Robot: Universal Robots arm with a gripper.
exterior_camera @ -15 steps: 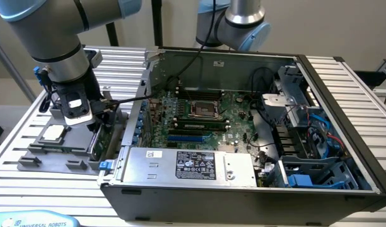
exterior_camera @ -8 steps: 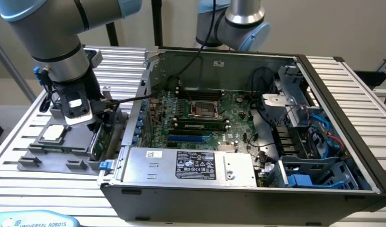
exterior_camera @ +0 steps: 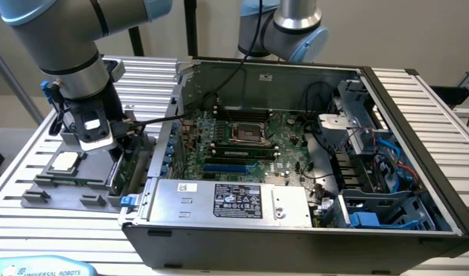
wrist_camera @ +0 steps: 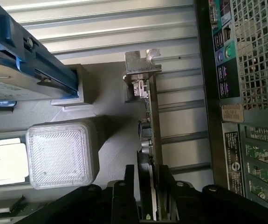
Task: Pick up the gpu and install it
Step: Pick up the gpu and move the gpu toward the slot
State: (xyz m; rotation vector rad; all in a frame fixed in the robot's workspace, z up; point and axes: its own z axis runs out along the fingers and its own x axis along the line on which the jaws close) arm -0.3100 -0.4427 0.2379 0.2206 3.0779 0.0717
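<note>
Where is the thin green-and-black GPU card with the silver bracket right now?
The GPU card stands on edge in the grey fixture tray, at the exterior view's left of the open black computer case, directly under the gripper.

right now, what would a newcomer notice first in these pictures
The open computer case with its green motherboard exposed takes up the middle and the exterior view's right. On the exterior view's left, the arm's gripper is down over the gpu, which stands on edge in a grey fixture beside the case. A silver CPU chip lies in that fixture too.
</note>
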